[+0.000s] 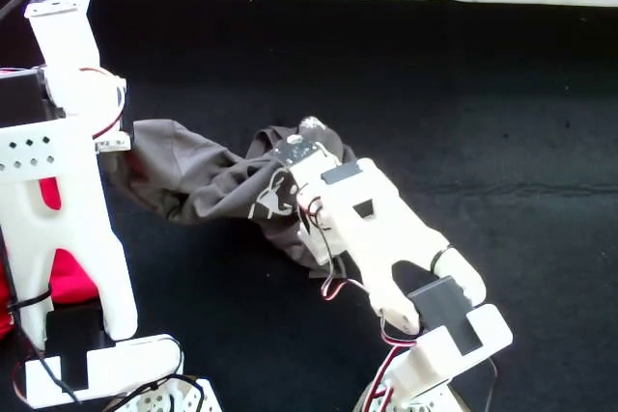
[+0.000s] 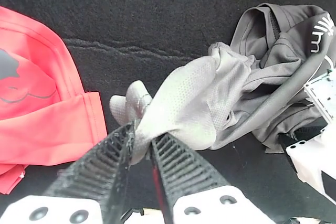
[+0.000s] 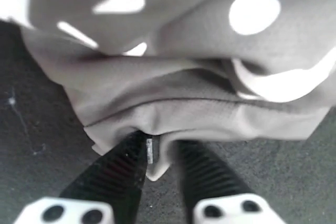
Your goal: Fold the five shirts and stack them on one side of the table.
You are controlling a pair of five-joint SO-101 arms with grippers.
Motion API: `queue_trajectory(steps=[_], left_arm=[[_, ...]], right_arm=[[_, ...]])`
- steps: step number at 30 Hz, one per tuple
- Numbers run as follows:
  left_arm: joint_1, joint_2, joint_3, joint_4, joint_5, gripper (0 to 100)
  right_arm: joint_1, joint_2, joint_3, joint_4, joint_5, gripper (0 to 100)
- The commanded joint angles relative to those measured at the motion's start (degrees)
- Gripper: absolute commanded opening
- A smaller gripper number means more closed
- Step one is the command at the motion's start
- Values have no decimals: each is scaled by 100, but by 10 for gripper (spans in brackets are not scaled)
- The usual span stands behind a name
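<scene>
A crumpled grey shirt (image 1: pixel 193 176) with a white print lies stretched between both arms on the black table (image 1: pixel 463 94). My left gripper (image 1: pixel 114 145) is at its left end, shut on a bunched fold of the grey shirt (image 2: pixel 199 98); the black ribbed fingers (image 2: pixel 173 156) pinch the mesh at my left gripper (image 2: pixel 142 129). My right gripper (image 1: pixel 292 163) sits on the shirt's right end. In the right wrist view my right gripper (image 3: pixel 157 148) is shut on the hem of the grey shirt (image 3: pixel 184 82), which lies on the table there.
A red shirt (image 2: pixel 37 108) lies flat beside the left arm, showing as a red patch (image 1: pixel 68 282) behind the arm's base. The right arm's white body (image 1: pixel 386 229) crosses the centre. Bare black table stretches across the back and right.
</scene>
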Motion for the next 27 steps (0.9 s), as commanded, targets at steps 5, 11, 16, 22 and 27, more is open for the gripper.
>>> queue_trajectory(steps=[5, 11, 16, 22, 27], left_arm=[[22, -207, -154, 18, 9, 9], [57, -207, -171, 18, 9, 9], [295, -224, -215, 18, 9, 11], [286, -215, 277, 44, 35, 122], [295, -215, 1780, -264, 35, 202]], right_arm=[[1086, -66, -1095, 541, -26, 7], [2264, -66, -3556, 2088, -18, 7], [2501, -57, -5833, 3301, -9, 7], [2510, -57, -7925, 3916, -9, 7], [2598, -57, -8848, 3916, -9, 7]])
